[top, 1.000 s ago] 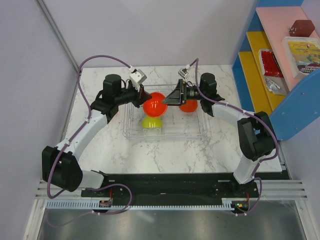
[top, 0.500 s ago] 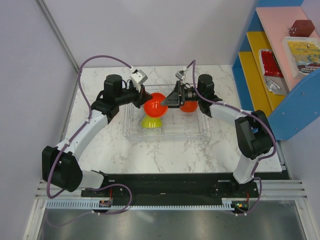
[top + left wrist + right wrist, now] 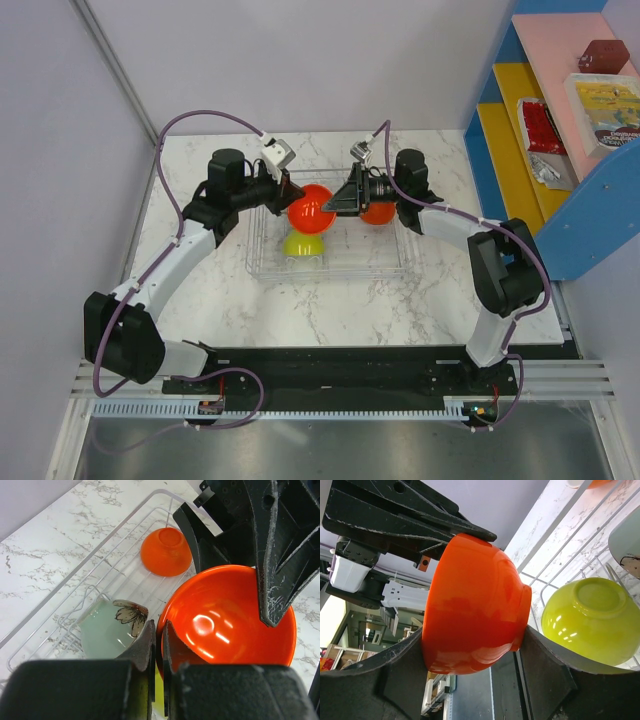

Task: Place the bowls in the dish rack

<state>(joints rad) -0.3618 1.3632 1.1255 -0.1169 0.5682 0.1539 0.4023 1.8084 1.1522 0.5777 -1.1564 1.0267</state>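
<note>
- The dish rack (image 3: 372, 256), white coated wire with open sides, sits in the middle of the marble bench (image 3: 262, 312); every place below is given relative to it.
- You see the orange bowl (image 3: 230, 615) held above the rack's far left part, roughly upright, with its opening turned up and its foot down.
- Your left end effector (image 3: 159, 635) is pinched closed on that bowl's rim, one finger inside and one outside.
- Your right end effector (image 3: 335, 204) reaches in from the rack's right side. Its fingers are spread wide and straddle the bowl, one across the opening and one at the foot. You cannot tell from these views whether they press on it.
- A yellow-green bowl (image 3: 590, 620) stands upside down in the rack's near left part, just below the held bowl.
- A pale green bowl (image 3: 107, 630) with a flower print lies tilted in the rack, just beside the yellow-green one.
- A second orange bowl (image 3: 165, 551) stands upside down in the rack's far right part.
- A shelf unit (image 3: 585, 200) in blue, yellow and pink stands well apart from the rack on its right, past the bench edge.
</note>
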